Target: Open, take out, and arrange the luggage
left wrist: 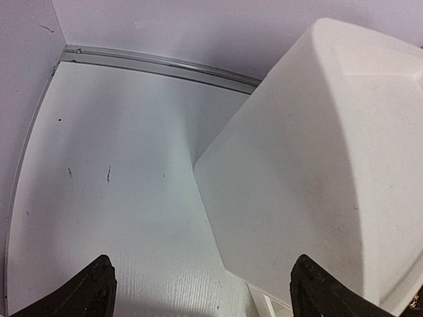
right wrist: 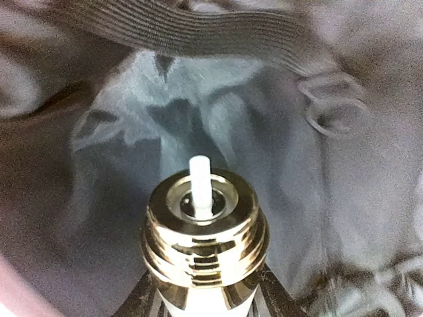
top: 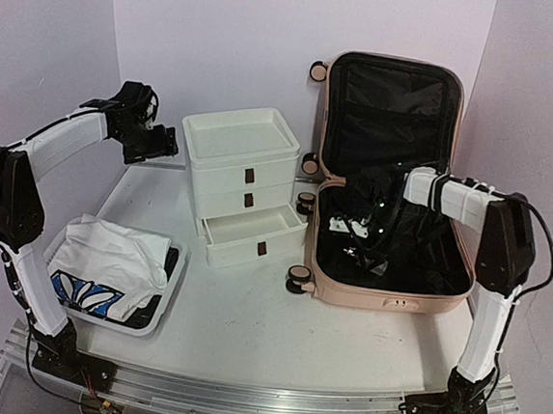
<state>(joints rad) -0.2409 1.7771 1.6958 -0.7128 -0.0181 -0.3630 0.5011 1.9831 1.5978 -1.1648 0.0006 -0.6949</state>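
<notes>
The pale pink luggage (top: 390,296) lies open on the right of the table, its lid (top: 392,101) upright against the back wall and its black lining (right wrist: 344,198) showing. My right gripper (top: 378,204) reaches down into the lower shell. In the right wrist view the gripper (right wrist: 205,294) is shut on a white bottle (right wrist: 203,231) with a gold threaded neck and a thin white stem, held just above the lining. My left gripper (top: 171,144) hovers open over the table at the back left, beside the drawer unit, its fingers (left wrist: 96,290) wide apart and empty.
A white drawer unit (top: 241,165) stands at mid-table with its bottom drawer pulled out; its top corner (left wrist: 317,165) fills the right half of the left wrist view. A white perforated basket (top: 174,274) at the front left holds a white and blue cloth (top: 107,260). A black elastic strap (right wrist: 198,30) crosses the lining.
</notes>
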